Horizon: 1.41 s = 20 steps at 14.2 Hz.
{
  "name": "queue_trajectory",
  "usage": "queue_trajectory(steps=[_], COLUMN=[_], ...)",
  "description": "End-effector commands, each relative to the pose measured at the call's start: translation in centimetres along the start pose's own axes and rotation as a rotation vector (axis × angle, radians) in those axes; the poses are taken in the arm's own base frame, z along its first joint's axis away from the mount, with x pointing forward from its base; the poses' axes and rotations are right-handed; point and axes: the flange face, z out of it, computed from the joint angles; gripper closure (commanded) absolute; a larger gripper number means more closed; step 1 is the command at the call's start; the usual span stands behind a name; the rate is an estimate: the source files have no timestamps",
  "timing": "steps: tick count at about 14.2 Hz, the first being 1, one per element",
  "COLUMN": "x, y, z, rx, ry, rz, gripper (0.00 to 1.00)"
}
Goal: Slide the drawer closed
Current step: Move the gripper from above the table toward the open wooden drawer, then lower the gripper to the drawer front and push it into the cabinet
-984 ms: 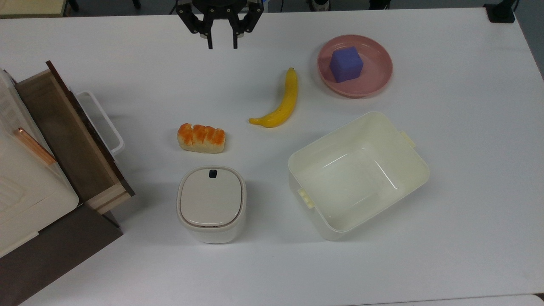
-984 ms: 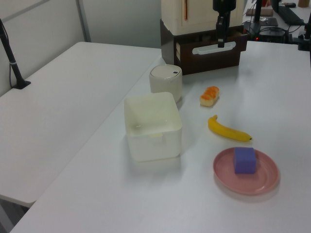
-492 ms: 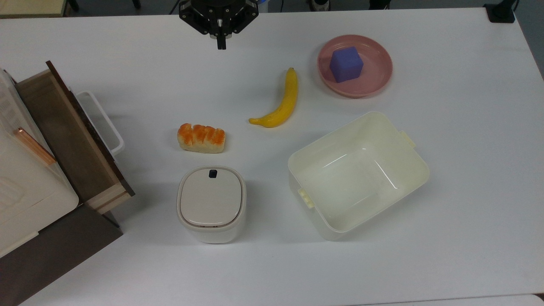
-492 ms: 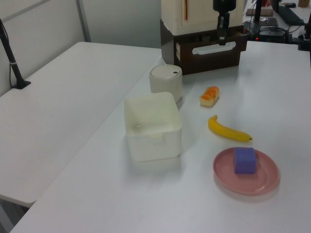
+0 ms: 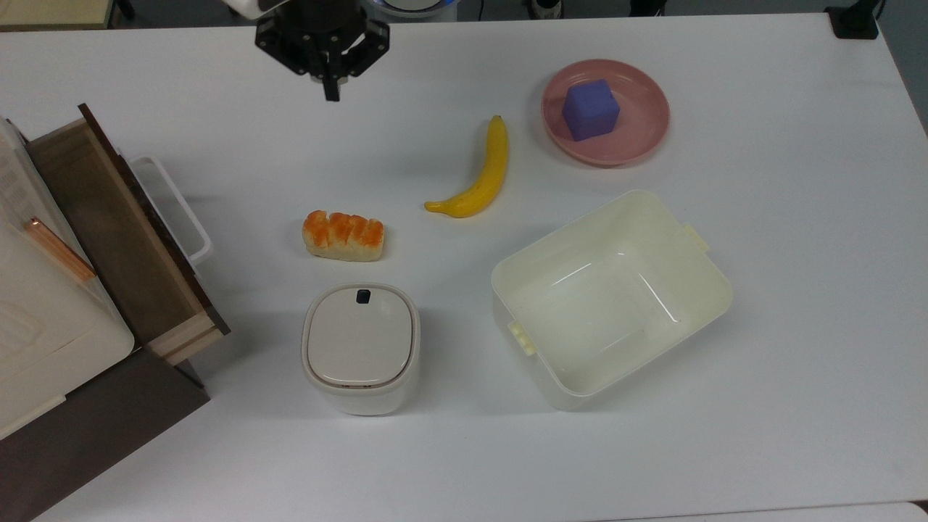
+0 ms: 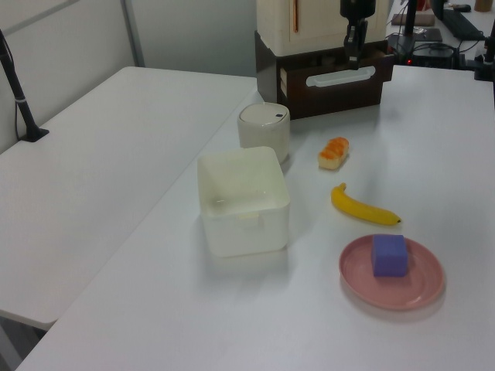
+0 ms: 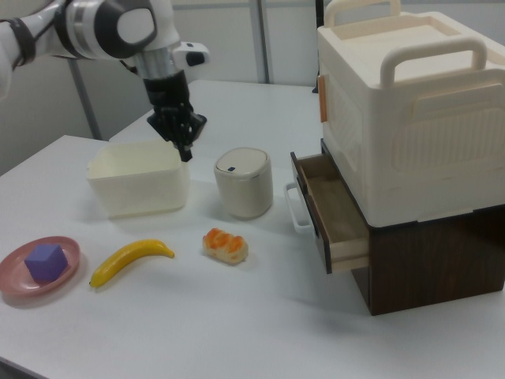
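Observation:
The drawer (image 5: 109, 225) stands pulled out of the dark brown cabinet at the top view's left, brown inside showing, with its dark front panel and white loop handle (image 5: 176, 210) facing the table. It also shows in the left view as the drawer (image 6: 332, 83) at the back and in the right view as the drawer (image 7: 331, 217) under the white appliance. My gripper (image 5: 332, 94) hangs shut and empty above the table's far edge, well to the right of the handle in the top view. It shows too as the gripper (image 6: 353, 63) and gripper (image 7: 186, 155).
Between gripper and drawer lies bare table. A bread piece (image 5: 343, 235), a banana (image 5: 475, 174), a lidded white container (image 5: 360, 344), a cream tub (image 5: 609, 297) and a pink plate (image 5: 645, 141) holding a purple cube (image 5: 591, 109) lie around. A white appliance (image 5: 29, 312) tops the cabinet.
The fingers went from open to shut, then the gripper moved to the top view's left and slightly nearer the drawer. The drawer has not moved.

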Motion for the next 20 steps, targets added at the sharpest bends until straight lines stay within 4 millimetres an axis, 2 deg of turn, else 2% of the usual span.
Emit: queue_trajectory(steps=[1, 4, 8, 10, 12, 15, 18, 20], x=[0.9, 0.5, 0.4, 0.9, 1.1, 1.0, 1.5, 2.0], y=[3.8, 6.4, 10.6, 12.0, 12.8, 14.5, 14.4, 14.7], z=[2.5, 4.9, 9.1, 11.2, 12.6, 13.4, 15.0, 14.9], rx=[0.026, 0.027, 0.035, 0.037, 0.033, 0.03, 0.021, 0.023], ry=[0.028, 0.018, 0.03, 0.034, 0.024, 0.041, 0.035, 0.084], rz=[0.247, 0.403, 0.825, 0.98, 1.019, 1.114, 1.108, 1.097], gripper=[1.0, 1.0, 1.0, 1.0, 1.0, 1.0, 1.0, 1.0])
